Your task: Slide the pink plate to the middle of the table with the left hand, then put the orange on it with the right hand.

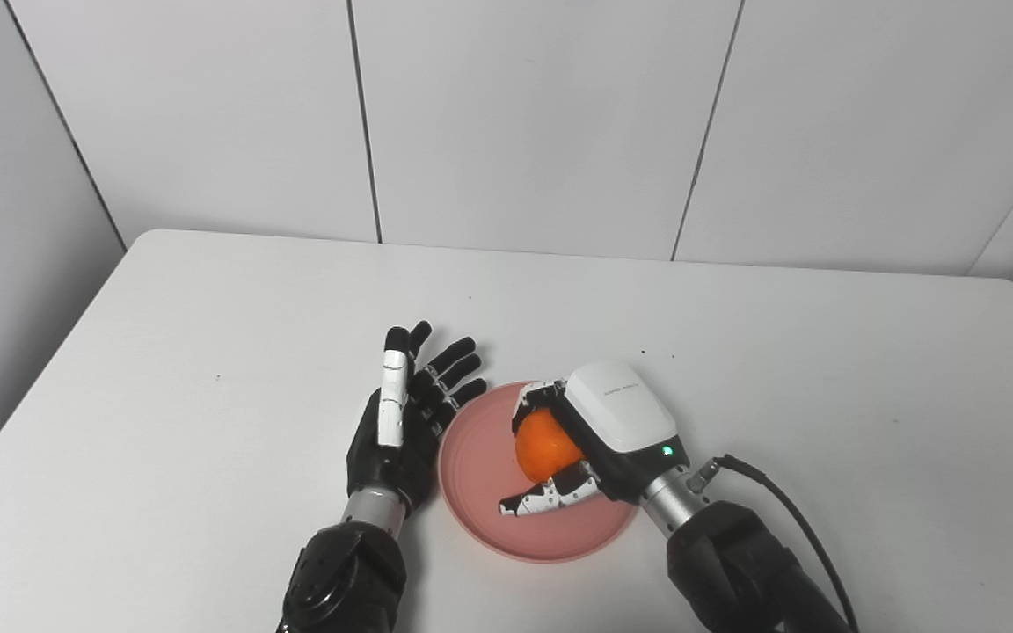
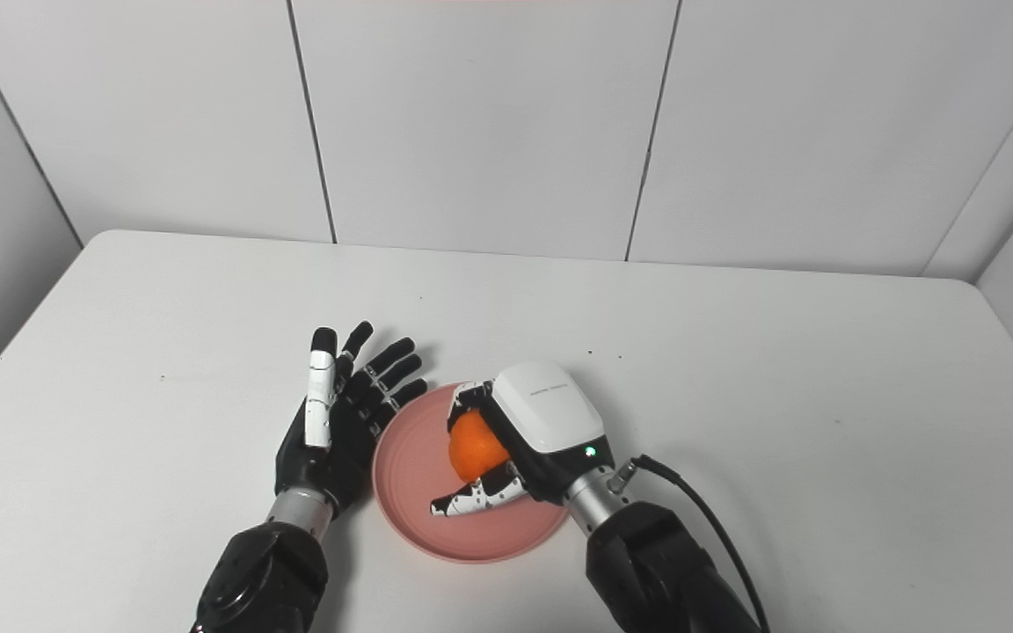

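The pink plate lies flat on the white table, near the front middle. My right hand is over the plate, fingers and thumb curled around the orange, which is held at or just above the plate's surface. My left hand is open with fingers spread, palm facing right, right beside the plate's left rim. I cannot tell whether it touches the rim. The same scene shows in the right eye view: the plate, the orange, the left hand and the right hand.
The white table runs to a rounded back edge against grey wall panels. A black cable trails from my right wrist across the table at the front right.
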`<state>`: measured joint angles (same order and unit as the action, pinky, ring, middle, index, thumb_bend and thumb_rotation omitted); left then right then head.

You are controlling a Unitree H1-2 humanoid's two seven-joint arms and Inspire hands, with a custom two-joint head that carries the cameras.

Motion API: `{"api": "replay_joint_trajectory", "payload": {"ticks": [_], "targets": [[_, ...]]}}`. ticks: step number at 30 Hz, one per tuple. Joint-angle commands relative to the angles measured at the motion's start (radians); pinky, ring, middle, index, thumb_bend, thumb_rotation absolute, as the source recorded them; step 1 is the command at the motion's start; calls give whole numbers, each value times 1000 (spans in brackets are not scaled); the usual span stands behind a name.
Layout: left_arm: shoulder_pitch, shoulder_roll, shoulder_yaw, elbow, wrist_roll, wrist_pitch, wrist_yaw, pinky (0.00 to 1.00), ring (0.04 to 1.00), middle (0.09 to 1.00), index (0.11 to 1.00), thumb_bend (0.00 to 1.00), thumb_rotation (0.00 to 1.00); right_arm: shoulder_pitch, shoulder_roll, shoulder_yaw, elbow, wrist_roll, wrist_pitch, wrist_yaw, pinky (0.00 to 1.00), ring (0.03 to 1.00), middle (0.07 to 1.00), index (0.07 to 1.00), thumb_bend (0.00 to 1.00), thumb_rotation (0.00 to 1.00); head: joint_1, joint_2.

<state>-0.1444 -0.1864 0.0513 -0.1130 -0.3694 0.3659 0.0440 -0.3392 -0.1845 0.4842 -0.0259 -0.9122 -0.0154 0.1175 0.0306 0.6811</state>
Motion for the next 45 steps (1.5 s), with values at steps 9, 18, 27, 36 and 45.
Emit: {"api": "replay_joint_trajectory", "payload": {"ticks": [9, 18, 27, 36, 45], "targets": [[11, -23, -7, 15, 22, 19, 21, 765, 814, 756, 935, 824, 800, -28, -18, 4, -6, 23, -48, -8, 172, 237, 330, 338, 663, 359, 0, 1], [11, -27, 0, 20, 18, 17, 18, 712, 817, 763, 929, 823, 790, -35, -53, 0, -16, 41, -100, -29, 418, 498, 562, 609, 723, 872, 3, -1], [12, -21, -1, 19, 14, 24, 11, 706, 829, 785, 935, 812, 806, -41, -59, -31, -44, 66, -115, -17, 543, 631, 684, 658, 768, 1000, -1, 1], [9, -20, 2, 25, 12, 15, 12, 760, 821, 801, 921, 827, 793, -47, -39, -70, -86, 112, -107, -13, 514, 616, 676, 653, 816, 1000, 0, 3], [3, -15, 2, 21, 19, 4, 13, 807, 857, 817, 926, 827, 804, -28, 31, -197, -91, 174, -72, -105, 472, 584, 659, 656, 838, 1000, 0, 3]]}}
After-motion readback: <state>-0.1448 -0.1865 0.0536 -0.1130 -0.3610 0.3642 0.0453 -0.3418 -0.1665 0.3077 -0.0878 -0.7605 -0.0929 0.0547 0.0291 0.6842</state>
